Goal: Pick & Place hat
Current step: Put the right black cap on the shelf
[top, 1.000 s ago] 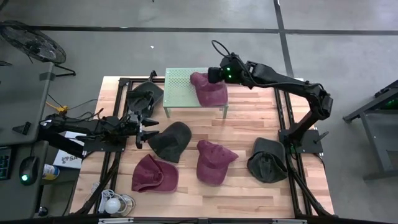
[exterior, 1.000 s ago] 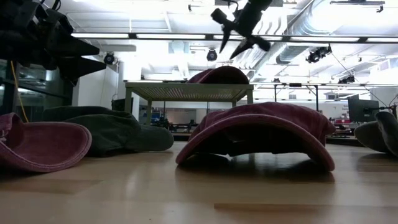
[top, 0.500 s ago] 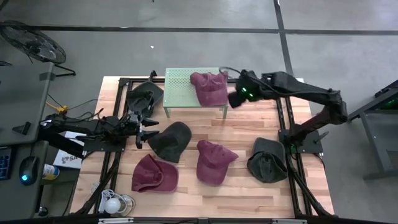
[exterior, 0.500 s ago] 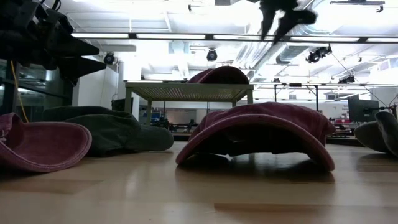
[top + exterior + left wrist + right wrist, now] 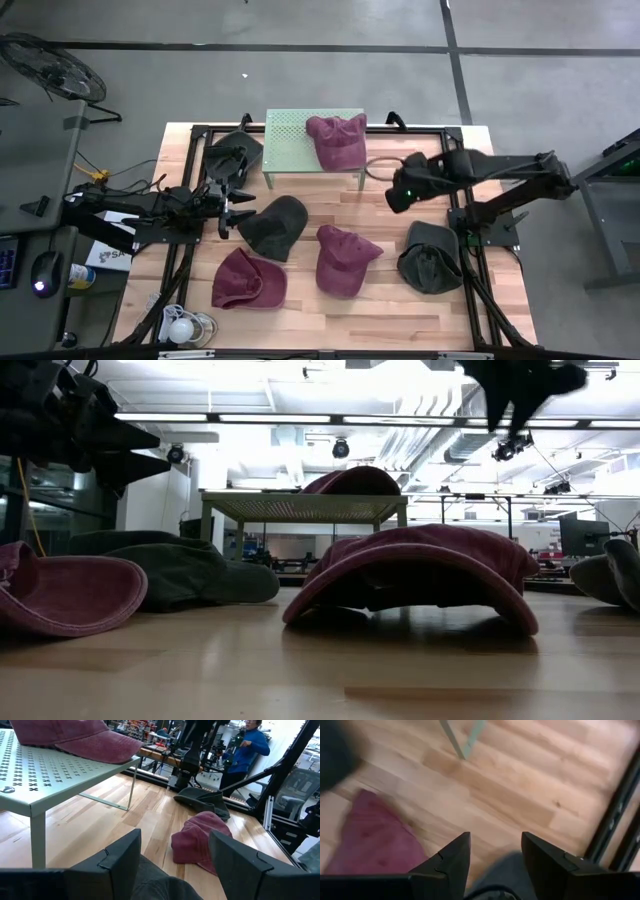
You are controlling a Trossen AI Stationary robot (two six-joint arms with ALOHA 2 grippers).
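Wooden desk (image 5: 400,215) holds soft, light caps. We'd pinch the dark cap (image 5: 343,260) by its brim; right gripper (image 5: 492,862) hovers, jaws wide, empty.

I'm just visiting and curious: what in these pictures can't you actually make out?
- Low view: the dark hat is partly hidden by the maroon hat in front of it.
- Low view: the right hand is a dark, blurred shape.
- Right wrist view: the maroon hat is blurred and cut off by the edge.
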